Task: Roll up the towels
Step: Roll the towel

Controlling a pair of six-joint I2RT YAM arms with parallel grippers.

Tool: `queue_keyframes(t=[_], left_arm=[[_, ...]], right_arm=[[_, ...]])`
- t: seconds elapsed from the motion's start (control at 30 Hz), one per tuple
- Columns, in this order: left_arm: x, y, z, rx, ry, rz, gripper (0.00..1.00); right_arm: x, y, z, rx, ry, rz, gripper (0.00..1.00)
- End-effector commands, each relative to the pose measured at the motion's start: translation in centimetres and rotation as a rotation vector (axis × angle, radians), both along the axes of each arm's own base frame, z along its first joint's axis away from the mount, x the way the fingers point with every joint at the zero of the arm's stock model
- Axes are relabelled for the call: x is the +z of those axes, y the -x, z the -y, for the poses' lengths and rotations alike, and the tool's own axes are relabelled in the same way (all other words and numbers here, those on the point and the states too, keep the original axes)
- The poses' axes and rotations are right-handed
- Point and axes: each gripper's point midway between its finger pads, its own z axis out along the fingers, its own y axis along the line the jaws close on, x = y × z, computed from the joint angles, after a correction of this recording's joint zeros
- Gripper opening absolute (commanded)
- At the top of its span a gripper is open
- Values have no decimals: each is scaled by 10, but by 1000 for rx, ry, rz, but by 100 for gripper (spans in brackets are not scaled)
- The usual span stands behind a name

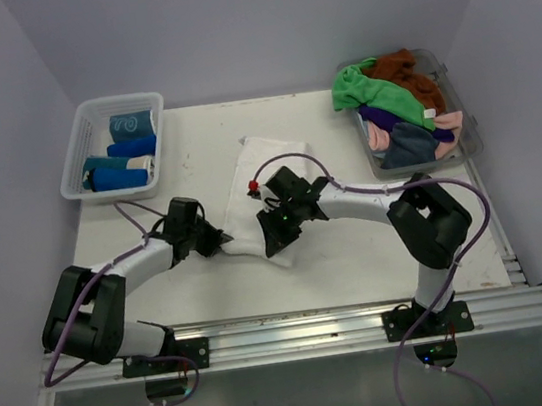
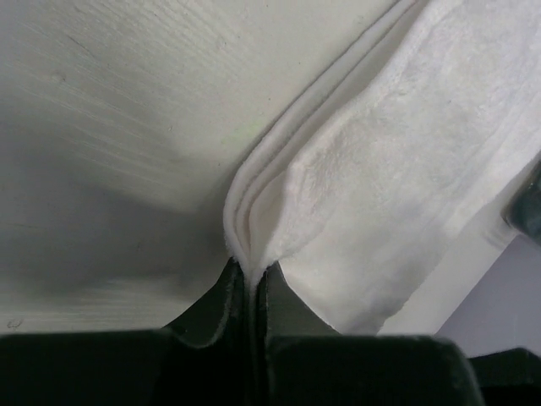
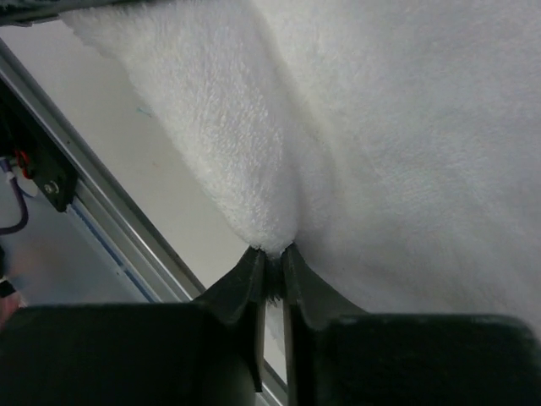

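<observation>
A white towel [image 1: 264, 169] lies folded on the middle of the table. My left gripper [image 1: 223, 238] is shut on its near left corner, where layered hems [image 2: 254, 203] bunch between the fingers. My right gripper [image 1: 274, 241] pinches the near right edge, with terry cloth [image 3: 279, 169] pressed between its jaws. In the left wrist view the white towel [image 2: 406, 169] spreads away to the right. Several loose towels fill the clear tub: green [image 1: 377, 92], rust-brown [image 1: 406, 71], purple [image 1: 390, 117], pink [image 1: 380, 135] and slate grey [image 1: 410, 146].
A white slotted basket [image 1: 87, 116] at the back left holds rolled blue towels [image 1: 132, 147]. The clear tub [image 1: 471, 139] stands at the back right. An aluminium rail [image 1: 300, 335] runs along the near table edge, also seen as the rail [image 3: 101, 211] in the right wrist view.
</observation>
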Motion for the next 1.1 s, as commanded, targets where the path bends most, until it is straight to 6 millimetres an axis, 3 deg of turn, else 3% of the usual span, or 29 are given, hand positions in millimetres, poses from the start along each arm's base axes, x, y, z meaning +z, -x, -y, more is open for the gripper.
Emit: queue_keyframes(t=[0.0, 0.03, 0.13, 0.27, 0.33, 0.5, 0.77, 0.93, 1.07], left_arm=[[5, -10, -4, -7, -42, -16, 0], [4, -7, -3, -16, -42, -32, 0], [-2, 2, 2, -45, -20, -82, 0], [-8, 12, 5, -64, 3, -125, 0], [-7, 13, 5, -66, 5, -134, 0], [-1, 11, 2, -52, 13, -123, 0], [2, 10, -8, -14, 3, -116, 0], [2, 10, -10, -1, 13, -110, 0], [1, 11, -12, -2, 18, -113, 0]], right_arm=[[17, 12, -6, 82, 20, 138, 21], [16, 5, -2, 64, 64, 190, 41], [23, -3, 1, 72, 132, 296, 58], [34, -10, -1, 104, 186, 454, 68], [38, -1, -12, 154, 204, 535, 70], [37, -5, -26, 184, 262, 768, 71], [6, 0, -39, 284, 333, 893, 68], [-8, 1, -39, 295, 380, 980, 48], [-22, -2, -29, 270, 421, 1001, 41]])
